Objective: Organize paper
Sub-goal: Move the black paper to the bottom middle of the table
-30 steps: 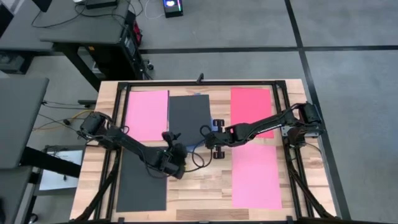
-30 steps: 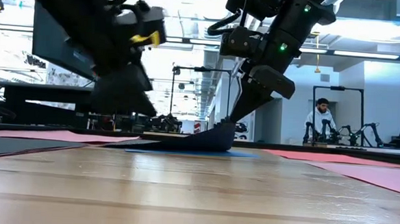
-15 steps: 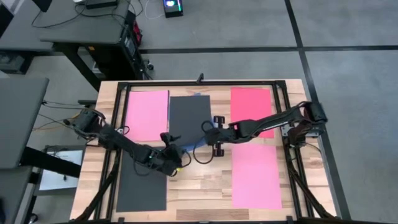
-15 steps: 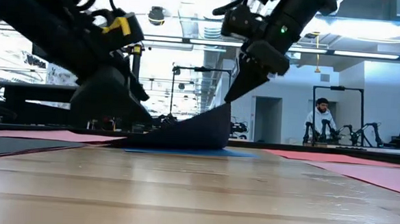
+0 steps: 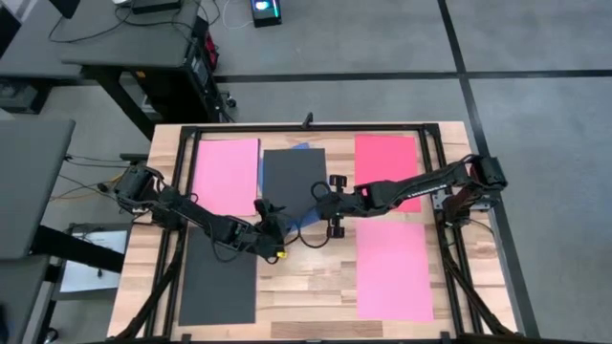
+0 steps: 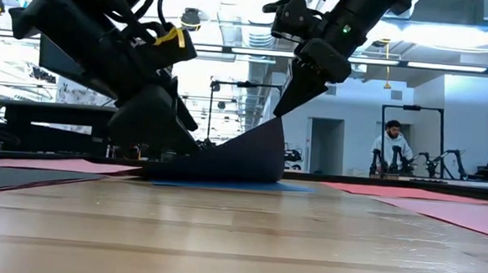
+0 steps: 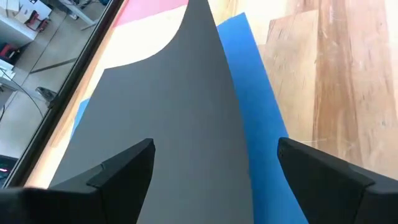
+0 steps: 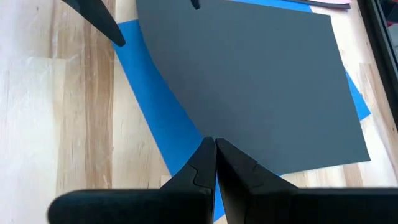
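Note:
A dark grey sheet of paper (image 5: 292, 175) lies on a blue sheet (image 8: 160, 118) at the table's far middle, its far edge down on the blue and its near right corner raised. My right gripper (image 8: 215, 148) is shut on that corner, reaching in from the table's right. My left gripper (image 5: 274, 216) stands open at the sheet's near edge, its fingers (image 7: 127, 167) wide apart with the raised grey paper (image 7: 180, 118) in front of them; I cannot tell whether they touch it. My right gripper pinches the grey sheet's near right corner (image 8: 214, 133) between its two shut fingers, a single layer. The fingers slant down from the table's right. The corner (image 6: 271, 128) is lifted clear and the sheet curves down from it to its far part, which rests on the blue sheet.
A pink sheet (image 5: 227, 175) lies at the far left, a red sheet (image 5: 387, 164) at the far right, another pink one (image 5: 394, 270) at the near right and a second dark sheet (image 5: 220, 284) at the near left. A black frame (image 5: 306, 127) rims the table. A person (image 6: 392, 144) stands far behind.
My right gripper has risen, still shut, and drawn the grey sheet's corner higher, so the sheet curls up more steeply while its far part stays down. My left gripper has barely moved but has tipped nearer to level.

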Controlling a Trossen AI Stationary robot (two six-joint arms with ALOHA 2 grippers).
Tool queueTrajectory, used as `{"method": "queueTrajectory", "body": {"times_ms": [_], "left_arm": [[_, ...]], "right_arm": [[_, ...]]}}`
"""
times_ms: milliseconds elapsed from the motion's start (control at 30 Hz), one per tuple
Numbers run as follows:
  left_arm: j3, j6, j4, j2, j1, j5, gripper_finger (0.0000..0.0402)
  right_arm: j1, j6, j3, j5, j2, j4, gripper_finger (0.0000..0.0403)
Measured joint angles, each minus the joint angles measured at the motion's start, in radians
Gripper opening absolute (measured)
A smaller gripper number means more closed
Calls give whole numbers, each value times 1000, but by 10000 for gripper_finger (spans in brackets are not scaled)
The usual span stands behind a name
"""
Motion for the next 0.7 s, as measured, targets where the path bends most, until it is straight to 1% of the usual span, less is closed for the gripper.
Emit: {"method": "queueTrajectory", "body": {"times_ms": [333,633,700], "left_arm": [[0,0,-3,0,0,1,320],[0,-27,0,0,22,27,320],[0,-31,14,0,33,51,320]], "right_arm": [[-12,-3,0,-3,0,2,0],[-20,-3,0,-6,0,2,0],[-19,-4,0,-6,0,2,0]]}}
